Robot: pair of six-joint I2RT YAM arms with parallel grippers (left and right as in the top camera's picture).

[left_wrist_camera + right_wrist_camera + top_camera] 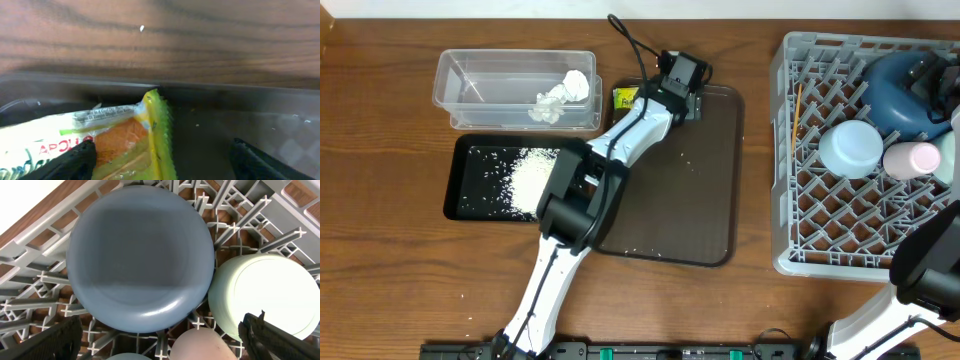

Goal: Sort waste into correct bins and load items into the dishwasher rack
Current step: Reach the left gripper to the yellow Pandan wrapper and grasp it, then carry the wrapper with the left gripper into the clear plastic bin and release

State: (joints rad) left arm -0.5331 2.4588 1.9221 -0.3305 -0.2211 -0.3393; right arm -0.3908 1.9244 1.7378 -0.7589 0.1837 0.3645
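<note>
From above, the table [380, 90] has the clear tub [455, 75] near its far left corner. The crumpled tissue [560, 97] lies inside at the tub's right end. Just in front sits the black tray [470, 190], with rice [533, 175] heaped in its right half and loose grains scattered around it. The left arm [620, 140] stretches to the far left corner of the brown tray [705, 190], and there's the wrapper [625, 98], right at that corner's rim, just beside the tub. Along the table's right edge stands the rack [782, 150]. The orange stick [797, 112] lies by its left wall and the dark blue plate [892, 85] sits at its far side. A pale bowl [850, 148] rests bottom-up in the middle, with the pink cup [912, 158] just beside it. The right arm [930, 270] rises from the near right corner.

On to the left wrist. The left gripper [162, 167] is spread wide and grips nothing. The wrapper lies on the brown tray against the rim. Its printed part reaches the left finger, and its zigzag yellow edge sits between the two fingers. Beyond the rim there is bare wood and a single grain.

Now the right wrist. The right gripper [165, 347] hovers over the rack, fingers far apart and empty. The plate fills the centre, a pale green cup touches its right side, and the pink cup's top shows at the bottom edge between the fingers.
</note>
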